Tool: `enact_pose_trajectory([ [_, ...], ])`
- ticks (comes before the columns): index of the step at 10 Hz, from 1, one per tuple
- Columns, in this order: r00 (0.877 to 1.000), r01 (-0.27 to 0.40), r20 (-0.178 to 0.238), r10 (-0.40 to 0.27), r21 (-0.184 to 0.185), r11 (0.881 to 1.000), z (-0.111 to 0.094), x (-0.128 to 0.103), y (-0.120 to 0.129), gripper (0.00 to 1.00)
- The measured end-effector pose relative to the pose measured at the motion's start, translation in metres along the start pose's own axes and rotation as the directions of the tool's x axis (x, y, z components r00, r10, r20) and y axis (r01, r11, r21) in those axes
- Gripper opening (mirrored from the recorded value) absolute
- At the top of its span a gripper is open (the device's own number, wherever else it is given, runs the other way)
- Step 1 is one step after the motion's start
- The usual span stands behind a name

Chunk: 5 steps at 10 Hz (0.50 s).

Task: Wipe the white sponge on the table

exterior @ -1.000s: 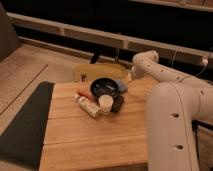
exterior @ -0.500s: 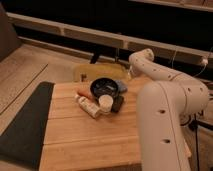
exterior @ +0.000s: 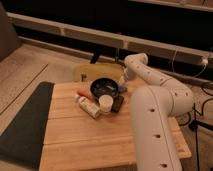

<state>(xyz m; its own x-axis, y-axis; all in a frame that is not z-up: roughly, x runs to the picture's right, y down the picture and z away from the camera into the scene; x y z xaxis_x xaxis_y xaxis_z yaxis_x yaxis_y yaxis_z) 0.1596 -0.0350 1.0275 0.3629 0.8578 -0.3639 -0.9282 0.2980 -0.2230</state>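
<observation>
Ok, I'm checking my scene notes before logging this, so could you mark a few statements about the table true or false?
1. The gripper is near the table's far edge, just right of the dark bowl. True.
2. The white cup stands on the dark mat. False: it stands on the table in front of the bowl; the dark mat is off to the left.
3. A bottle lies on its side left of the cup. True.
4. The bowl sits at the table's near edge. False: it is near the far edge.
</observation>
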Motion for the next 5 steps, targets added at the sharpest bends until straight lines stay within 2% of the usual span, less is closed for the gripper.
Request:
enact_pose_trajectory([
  [2, 1.0, 0.003, -0.015, -0.004, -0.012, 1.0, 0.0064, 0.0038, 0.0002, 0.64],
  [3, 1.0, 0.005, -0.018, -0.005, -0.012, 1.0, 0.0077, 0.0042, -0.0007, 0.57],
  [5, 1.0, 0.016, -0.021, -0.016, -0.004, 1.0, 0.0081, 0.0009, 0.0005, 0.37],
])
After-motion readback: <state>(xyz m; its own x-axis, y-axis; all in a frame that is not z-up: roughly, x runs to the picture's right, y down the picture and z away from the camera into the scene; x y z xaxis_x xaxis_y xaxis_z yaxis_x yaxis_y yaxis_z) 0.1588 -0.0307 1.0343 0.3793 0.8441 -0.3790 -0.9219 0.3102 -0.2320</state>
